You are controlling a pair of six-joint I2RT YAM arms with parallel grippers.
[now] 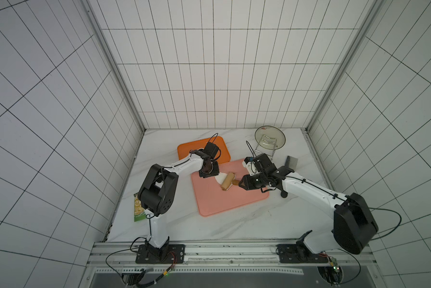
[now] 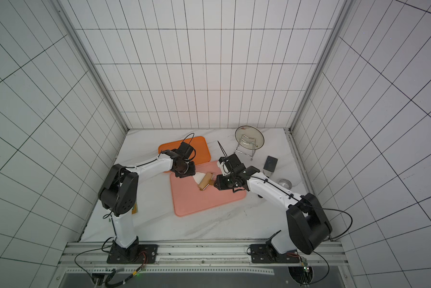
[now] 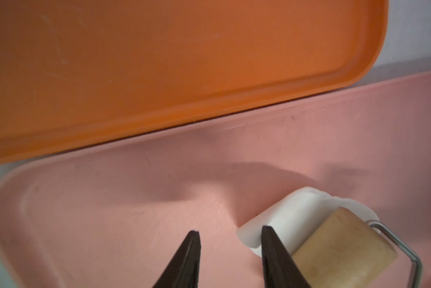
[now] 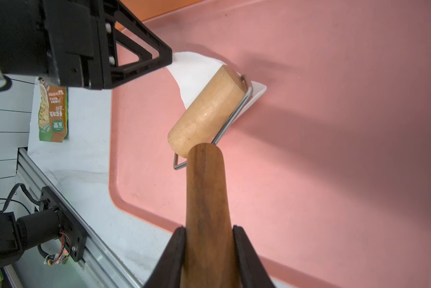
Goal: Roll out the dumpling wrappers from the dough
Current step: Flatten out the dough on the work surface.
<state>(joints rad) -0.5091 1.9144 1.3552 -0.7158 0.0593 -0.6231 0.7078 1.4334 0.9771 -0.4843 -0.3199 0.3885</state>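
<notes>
The dough (image 4: 194, 72) is a thin white sheet on the pink board (image 1: 234, 202), near its far left corner. A wooden roller (image 4: 207, 109) lies across the dough, also seen in both top views (image 1: 228, 181) (image 2: 205, 182). My right gripper (image 4: 208, 228) is shut on the roller's dark wooden handle (image 4: 207, 189). My left gripper (image 3: 230, 232) is open just above the board beside the dough's (image 3: 292, 214) edge, with nothing between its fingers; one fingertip (image 3: 268, 232) overlaps that edge. A dumpling wrapper is in view on the orange tray, mostly hidden by my left arm.
An orange tray (image 1: 192, 149) lies behind the pink board, touching it. A glass plate on a wire rack (image 1: 269, 137) stands at the back right. A dark block (image 2: 270, 163) and a steel ring (image 2: 284, 183) sit right of the board. A green packet (image 1: 139, 209) lies at the left.
</notes>
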